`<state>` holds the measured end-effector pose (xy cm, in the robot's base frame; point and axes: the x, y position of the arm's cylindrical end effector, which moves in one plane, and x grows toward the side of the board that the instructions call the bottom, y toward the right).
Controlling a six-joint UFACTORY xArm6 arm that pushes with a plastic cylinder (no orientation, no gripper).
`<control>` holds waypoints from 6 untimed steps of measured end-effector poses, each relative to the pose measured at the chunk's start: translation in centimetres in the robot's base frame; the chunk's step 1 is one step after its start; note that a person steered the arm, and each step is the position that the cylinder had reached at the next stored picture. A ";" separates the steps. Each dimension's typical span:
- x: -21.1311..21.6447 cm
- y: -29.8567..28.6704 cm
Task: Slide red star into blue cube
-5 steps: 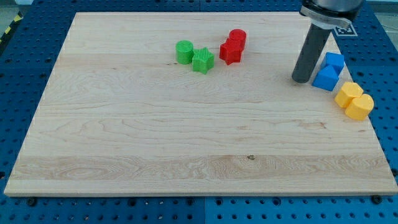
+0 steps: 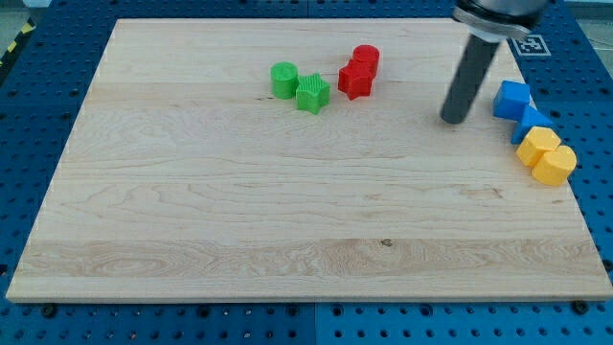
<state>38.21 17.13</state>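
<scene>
The red star (image 2: 355,81) lies near the view's top centre, touching a red cylinder (image 2: 365,57) just above it. The blue cube (image 2: 512,99) sits near the board's right edge. A second blue block (image 2: 532,123), shape unclear, lies just below and right of it. My tip (image 2: 454,120) rests on the board between the two, about a hundred pixels right of the red star and a short way left of the blue cube. It touches no block.
A green cylinder (image 2: 283,79) and a green star (image 2: 312,93) sit together left of the red star. Two yellow blocks (image 2: 538,142) (image 2: 554,165) lie against the second blue block at the wooden board's (image 2: 287,211) right edge.
My tip has moved a little left, away from the blue blocks. The lower blue block now lies further right, against the yellow blocks.
</scene>
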 end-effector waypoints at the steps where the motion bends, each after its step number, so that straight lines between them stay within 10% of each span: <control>1: -5.7 -0.6; 4: -13.7 -12.4; 6: -7.4 -17.5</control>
<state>30.80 -0.35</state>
